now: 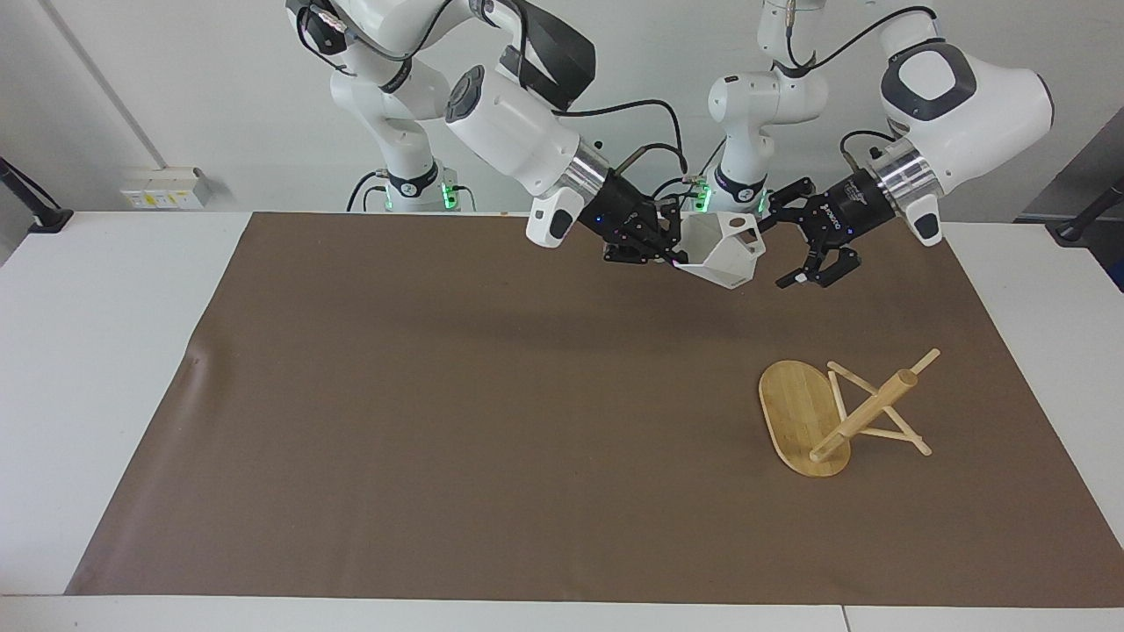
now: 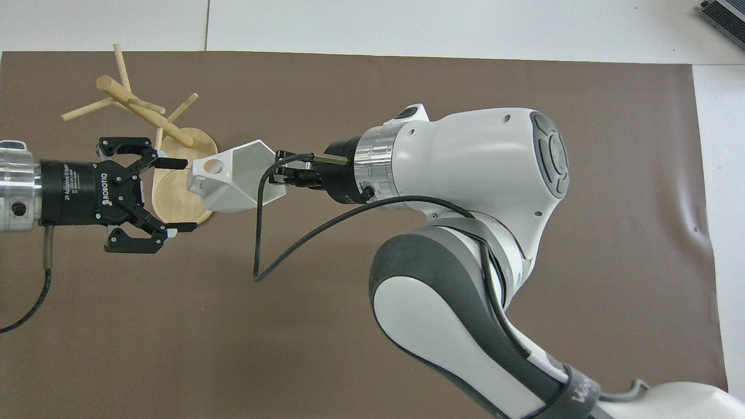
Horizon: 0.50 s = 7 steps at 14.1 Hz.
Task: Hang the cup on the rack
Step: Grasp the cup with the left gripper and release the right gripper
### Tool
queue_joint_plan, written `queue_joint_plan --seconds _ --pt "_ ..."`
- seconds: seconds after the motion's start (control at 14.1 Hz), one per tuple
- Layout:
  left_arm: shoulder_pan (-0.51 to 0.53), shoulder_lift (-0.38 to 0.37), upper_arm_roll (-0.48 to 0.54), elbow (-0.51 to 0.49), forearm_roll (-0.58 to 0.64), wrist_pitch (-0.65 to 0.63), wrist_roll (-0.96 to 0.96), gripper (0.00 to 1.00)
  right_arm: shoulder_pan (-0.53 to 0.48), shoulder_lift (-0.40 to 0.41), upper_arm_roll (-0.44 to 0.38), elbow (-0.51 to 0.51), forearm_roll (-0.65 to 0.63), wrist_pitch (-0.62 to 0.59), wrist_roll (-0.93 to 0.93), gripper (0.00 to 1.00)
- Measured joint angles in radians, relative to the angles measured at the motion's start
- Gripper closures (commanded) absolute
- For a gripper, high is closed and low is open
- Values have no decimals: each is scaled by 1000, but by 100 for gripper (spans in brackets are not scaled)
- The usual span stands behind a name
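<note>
The white faceted cup (image 1: 727,250) (image 2: 233,185) hangs in the air over the mat's robot end, lying sideways. My right gripper (image 1: 674,254) (image 2: 278,174) is shut on its rim, and the pierced handle points at the left gripper. That left gripper (image 1: 784,252) (image 2: 177,196) is open, level with the cup, its fingertips close around the handle end; I cannot tell if they touch. The bamboo rack (image 1: 865,411) (image 2: 145,113) stands upright on the mat toward the left arm's end, its oval base (image 1: 795,408) (image 2: 174,195) flat on the mat and its pegs up in the air.
A brown mat (image 1: 439,395) covers most of the white table (image 1: 97,351). A black cable (image 2: 262,256) loops down from my right wrist. In the overhead view the raised cup and left gripper cover part of the rack's base.
</note>
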Motion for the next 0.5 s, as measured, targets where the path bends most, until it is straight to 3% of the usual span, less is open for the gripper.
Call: queue_joint_plan --seconds 0.5 --pt "-30 0 -2 8 -28 16 0 0 3 0 5 0 3 22 22 100"
